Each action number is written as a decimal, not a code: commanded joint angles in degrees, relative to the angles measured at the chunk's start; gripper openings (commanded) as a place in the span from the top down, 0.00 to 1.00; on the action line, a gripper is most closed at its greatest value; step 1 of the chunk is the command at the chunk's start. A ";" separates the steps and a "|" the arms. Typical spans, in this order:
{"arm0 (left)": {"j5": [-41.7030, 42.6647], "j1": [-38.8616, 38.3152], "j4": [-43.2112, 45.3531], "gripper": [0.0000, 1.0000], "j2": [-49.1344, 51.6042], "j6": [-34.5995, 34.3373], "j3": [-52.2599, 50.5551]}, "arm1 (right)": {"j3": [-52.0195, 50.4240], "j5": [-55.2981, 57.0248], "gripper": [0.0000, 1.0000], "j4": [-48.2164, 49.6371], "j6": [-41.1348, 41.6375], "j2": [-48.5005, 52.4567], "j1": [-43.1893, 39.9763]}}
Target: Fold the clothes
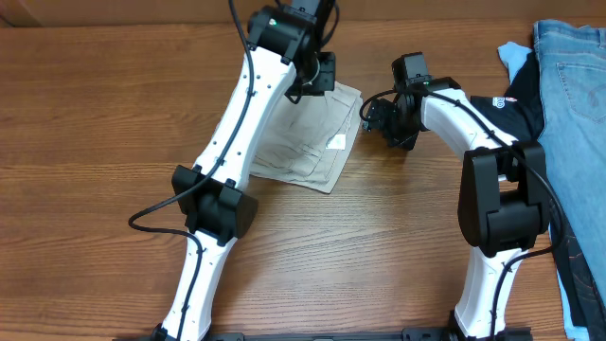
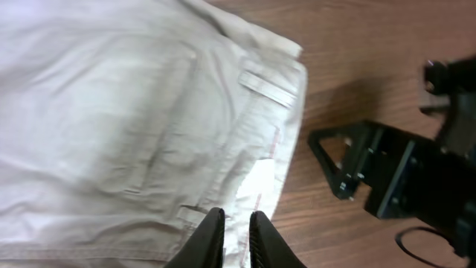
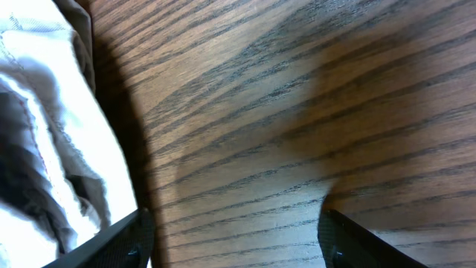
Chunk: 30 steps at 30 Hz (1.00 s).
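Note:
The clothes point(image 1: 305, 144) are a light beige garment lying folded flat in the middle of the table, with a small white label point(image 1: 336, 142) near its right edge. My left gripper point(image 1: 322, 78) hovers over its far edge. In the left wrist view the fingers point(image 2: 216, 231) stand only a narrow slit apart at the left gripper point(image 2: 236, 219), above the clothes point(image 2: 111, 112) beside the label point(image 2: 256, 179), with nothing clamped between them. My right gripper point(image 1: 375, 117) sits just right of the garment, open over bare wood. In the right wrist view the clothes point(image 3: 37, 134) lie left of the right gripper point(image 3: 234, 231).
Blue denim jeans point(image 1: 573, 95) lie along the table's right side, with a black shirt with a white logo point(image 1: 521, 104) and a light blue cloth point(image 1: 511, 57) next to them. The wooden table point(image 1: 95, 142) stretches away to the left. The right arm's wrist point(image 2: 387, 171) is close to the garment's right edge.

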 commanded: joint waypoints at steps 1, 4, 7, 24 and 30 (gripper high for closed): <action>1.46 -0.63 0.24 0.82 0.76 3.89 0.28 | 0.07 -0.31 0.25 -0.57 0.48 1.03 -0.17; 0.68 1.38 -0.09 0.82 0.66 5.14 1.22 | 2.10 -0.28 0.24 -2.58 0.22 0.81 -0.17; -0.24 5.38 -1.01 0.69 0.59 5.16 2.16 | 6.16 -0.55 0.21 -6.69 0.20 -0.31 -0.15; 0.20 26.40 -9.05 0.50 1.20 8.94 1.62 | 8.39 -14.64 0.25 -6.32 -5.81 1.70 6.12; -0.02 26.56 -9.01 0.44 1.20 9.03 1.53 | 8.37 -14.53 0.25 -6.49 -4.31 4.66 7.28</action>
